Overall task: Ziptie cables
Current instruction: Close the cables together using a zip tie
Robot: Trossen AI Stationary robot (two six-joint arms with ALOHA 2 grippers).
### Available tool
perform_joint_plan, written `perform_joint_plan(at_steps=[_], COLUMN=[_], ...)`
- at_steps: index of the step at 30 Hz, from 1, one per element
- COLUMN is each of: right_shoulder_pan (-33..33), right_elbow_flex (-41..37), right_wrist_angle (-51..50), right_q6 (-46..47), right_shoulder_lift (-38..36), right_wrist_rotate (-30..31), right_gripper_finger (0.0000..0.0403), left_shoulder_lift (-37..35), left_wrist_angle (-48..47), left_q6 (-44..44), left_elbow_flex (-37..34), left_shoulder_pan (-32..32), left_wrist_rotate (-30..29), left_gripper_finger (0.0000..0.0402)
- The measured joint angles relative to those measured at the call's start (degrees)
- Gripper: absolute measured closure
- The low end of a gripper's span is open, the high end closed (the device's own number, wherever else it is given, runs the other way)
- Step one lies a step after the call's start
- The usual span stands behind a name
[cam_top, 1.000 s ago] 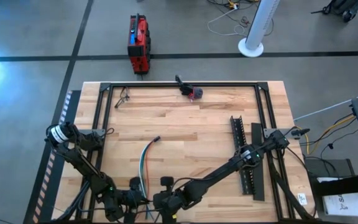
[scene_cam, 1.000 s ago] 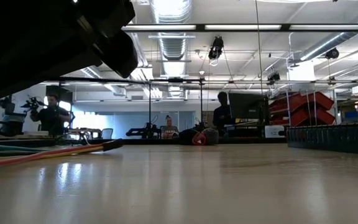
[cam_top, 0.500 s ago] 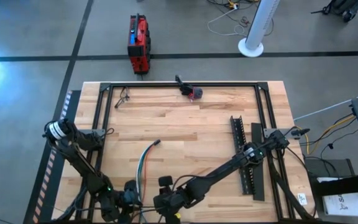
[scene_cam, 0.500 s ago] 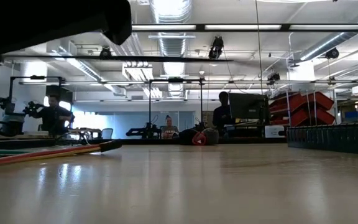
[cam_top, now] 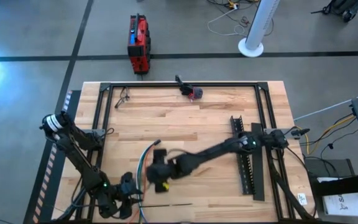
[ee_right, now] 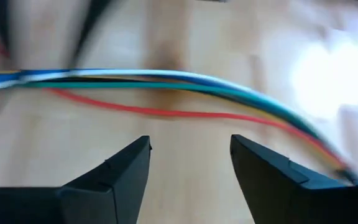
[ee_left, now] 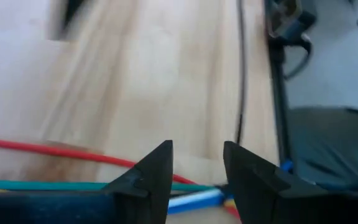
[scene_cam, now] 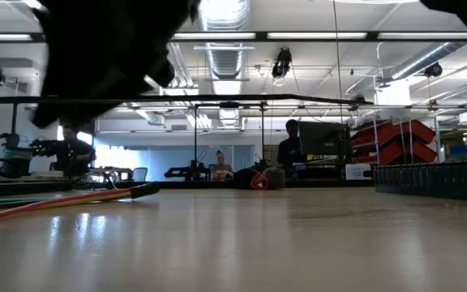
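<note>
The cables (cam_top: 143, 163), a loose bundle of orange, blue, green and red wires, lie on the wooden table and run from the middle toward its near edge. They also show as the cables (scene_cam: 55, 200) low at the left, the cables (ee_left: 61, 151) and the cables (ee_right: 166, 78). My right gripper (cam_top: 150, 172) hangs open over the bundle's middle; its fingers (ee_right: 123, 171) stand short of the wires. My left gripper (cam_top: 134, 198) is open above the bundle's near end, and its fingers (ee_left: 157, 171) have nothing between them. A thin black strip (cam_top: 166, 205) lies flat by the near edge.
A black toothed rail (cam_top: 244, 155) lies along the table's right side. A small dark and red object (cam_top: 191, 92) sits at the far edge, a bit of black wire (cam_top: 123, 96) at the far left. A black frame (cam_top: 179, 84) rims the table.
My right gripper has swung away from the near edge, toward the far edge and a little left, and now hangs over the cables' middle. My left gripper has risen a little near the near edge. The thin black strip now shows lying where my right gripper was.
</note>
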Motion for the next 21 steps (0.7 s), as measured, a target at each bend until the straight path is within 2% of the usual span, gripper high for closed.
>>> perform_joint_plan(at_steps=[8,15,18,21], right_shoulder_pan=[-9.1,-16.0,-17.8,-19.0], right_elbow_flex=[-1.5,-1.7,-1.8,-1.8], right_wrist_angle=[-5.4,-5.1,-6.8,-7.3], right_q6=[-10.0,-15.0,-14.7,-14.8], right_shoulder_lift=[0.2,0.9,1.8,2.2], right_wrist_rotate=[-0.2,-0.5,-1.8,-5.9], right_gripper_finger=[0.0196,0.0196,0.0203,0.0212], left_shoulder_lift=[2.0,3.6,3.6,3.4], left_wrist_angle=[-9.8,-27.0,-29.5,-31.1], left_q6=[-13.9,-31.5,-33.4,-33.9], left_elbow_flex=[0.0,0.0,0.0,0.0], left_shoulder_pan=[0.0,0.0,0.0,0.0], left_wrist_rotate=[-3.1,-3.1,-3.2,-3.5], left_gripper_finger=[0.0271,0.0271,0.0272,0.0276])
